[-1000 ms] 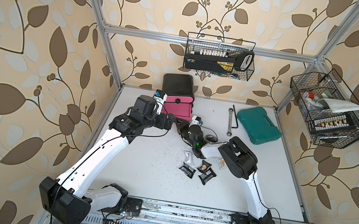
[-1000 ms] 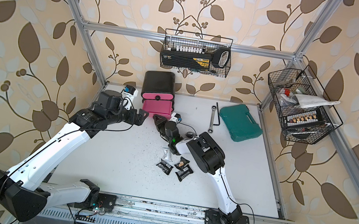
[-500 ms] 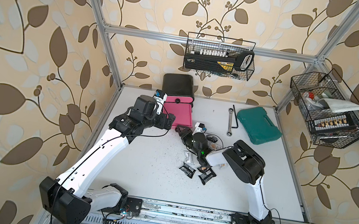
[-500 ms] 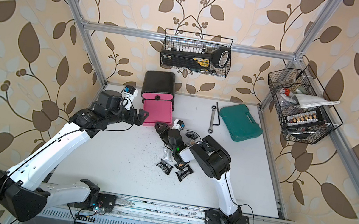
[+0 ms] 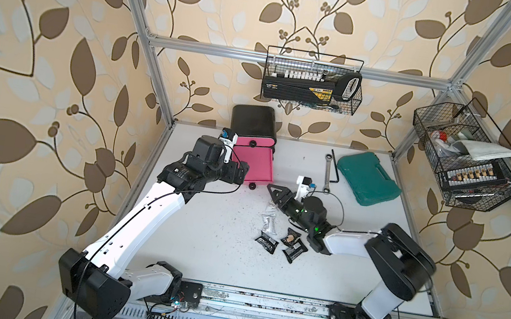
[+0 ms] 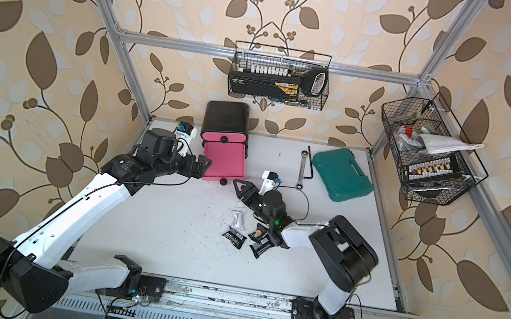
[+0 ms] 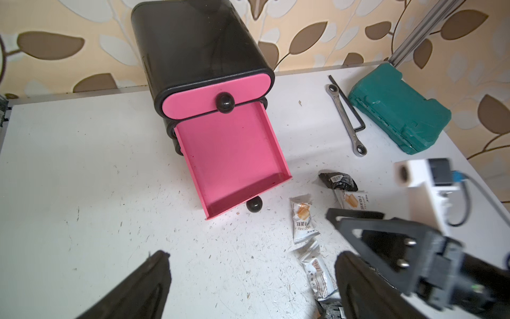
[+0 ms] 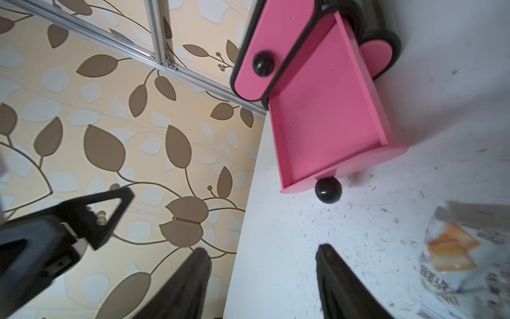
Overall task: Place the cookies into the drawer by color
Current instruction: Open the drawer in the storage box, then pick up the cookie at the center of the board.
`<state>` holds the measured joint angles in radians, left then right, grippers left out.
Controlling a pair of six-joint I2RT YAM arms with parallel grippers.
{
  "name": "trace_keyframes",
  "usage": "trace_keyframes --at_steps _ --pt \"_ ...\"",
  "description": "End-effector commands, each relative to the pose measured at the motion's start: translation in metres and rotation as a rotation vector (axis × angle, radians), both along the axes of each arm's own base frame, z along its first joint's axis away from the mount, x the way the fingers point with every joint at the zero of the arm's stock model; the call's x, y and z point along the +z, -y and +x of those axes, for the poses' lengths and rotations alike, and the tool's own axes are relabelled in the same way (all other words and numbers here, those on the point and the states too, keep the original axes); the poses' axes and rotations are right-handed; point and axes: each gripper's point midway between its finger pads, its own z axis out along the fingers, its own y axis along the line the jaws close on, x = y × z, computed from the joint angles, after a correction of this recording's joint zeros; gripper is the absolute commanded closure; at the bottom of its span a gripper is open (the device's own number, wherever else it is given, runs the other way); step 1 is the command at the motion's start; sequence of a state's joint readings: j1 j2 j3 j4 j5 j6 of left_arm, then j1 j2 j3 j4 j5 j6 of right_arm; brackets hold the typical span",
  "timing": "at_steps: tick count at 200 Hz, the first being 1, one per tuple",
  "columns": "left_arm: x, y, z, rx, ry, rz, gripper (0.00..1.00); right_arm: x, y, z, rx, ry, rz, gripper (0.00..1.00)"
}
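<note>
where cookies (image 5: 269, 221) lie, wrench (image 5: 327, 174) sits apart.

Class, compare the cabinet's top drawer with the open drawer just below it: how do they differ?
The top drawer is shut, flush with the black cabinet; the middle drawer is pulled far out. The top drawer shows only its front; the middle drawer shows its empty inside. Both are pink with a round black knob.

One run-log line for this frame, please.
drawer: middle one pulled out, empty | cookies: white and black packets on table | left gripper: open, empty | right gripper: open, empty, near cookies
</note>
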<state>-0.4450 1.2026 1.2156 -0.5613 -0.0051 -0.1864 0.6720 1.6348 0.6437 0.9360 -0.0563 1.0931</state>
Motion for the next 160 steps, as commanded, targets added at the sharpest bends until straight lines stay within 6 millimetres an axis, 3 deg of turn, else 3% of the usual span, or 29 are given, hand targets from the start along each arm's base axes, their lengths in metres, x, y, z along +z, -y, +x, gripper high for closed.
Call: trace_keyframes --at_steps 1,31,53,57,80,95,114,160 --pt "-0.004 0.028 -0.011 -0.009 -0.045 -0.002 0.05 -0.012 0.041 -0.011 0.042 0.040 -0.259 0.35" --pt "-0.049 0.071 -0.029 0.019 -0.158 -0.012 0.14 -0.007 0.096 -0.014 0.080 0.014 -0.491 0.32" --pt "-0.088 0.090 -0.034 0.096 -0.200 0.072 0.30 -0.003 0.134 -0.012 0.024 0.016 -0.639 0.31" --pt "-0.103 0.095 -0.033 0.106 -0.217 0.110 0.32 -0.004 0.141 -0.012 0.008 0.009 -0.660 0.31" --pt "-0.149 0.110 -0.035 0.159 -0.283 0.188 0.39 -0.002 0.169 -0.016 -0.073 0.041 -0.750 0.28" --pt "-0.178 0.123 -0.036 0.144 -0.351 0.198 0.39 -0.002 0.175 -0.019 -0.105 0.071 -0.756 0.27" --pt "-0.206 0.138 -0.037 0.115 -0.414 0.193 0.40 0.000 0.168 -0.020 -0.095 0.126 -0.702 0.26" --pt "-0.245 0.143 -0.040 0.163 -0.485 0.181 0.42 -0.024 0.162 -0.022 -0.083 0.102 -0.624 0.26"
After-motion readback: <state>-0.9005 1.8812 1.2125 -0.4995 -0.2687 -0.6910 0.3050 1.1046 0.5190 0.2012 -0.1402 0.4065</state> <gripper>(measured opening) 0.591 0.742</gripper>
